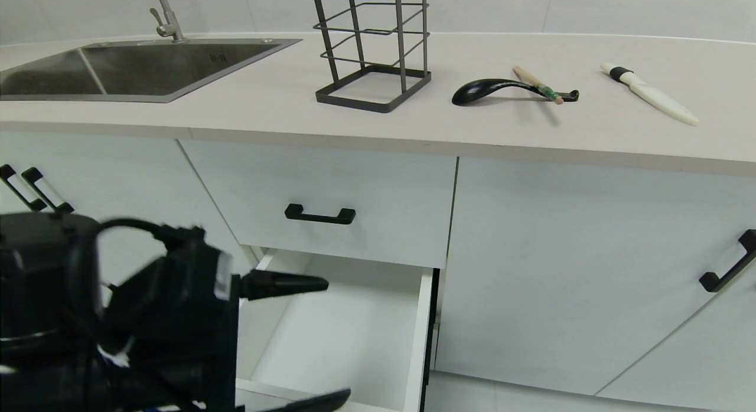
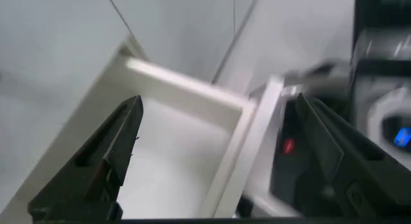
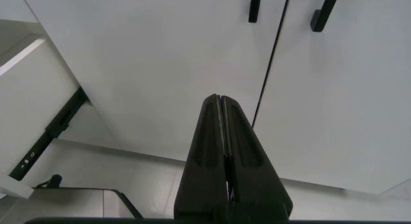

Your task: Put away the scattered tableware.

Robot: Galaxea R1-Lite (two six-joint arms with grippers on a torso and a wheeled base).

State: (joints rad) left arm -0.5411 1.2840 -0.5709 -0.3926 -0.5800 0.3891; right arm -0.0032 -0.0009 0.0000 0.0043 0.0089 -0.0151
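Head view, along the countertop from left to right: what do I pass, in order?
sink → wire rack → black spoon → white knife

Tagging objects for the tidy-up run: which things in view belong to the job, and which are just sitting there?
Job:
- black spoon, on the counter
- chopsticks, lying across its handle
- white knife, on the counter
- open drawer, the likely destination

Just there:
- wire rack
- sink
- tap
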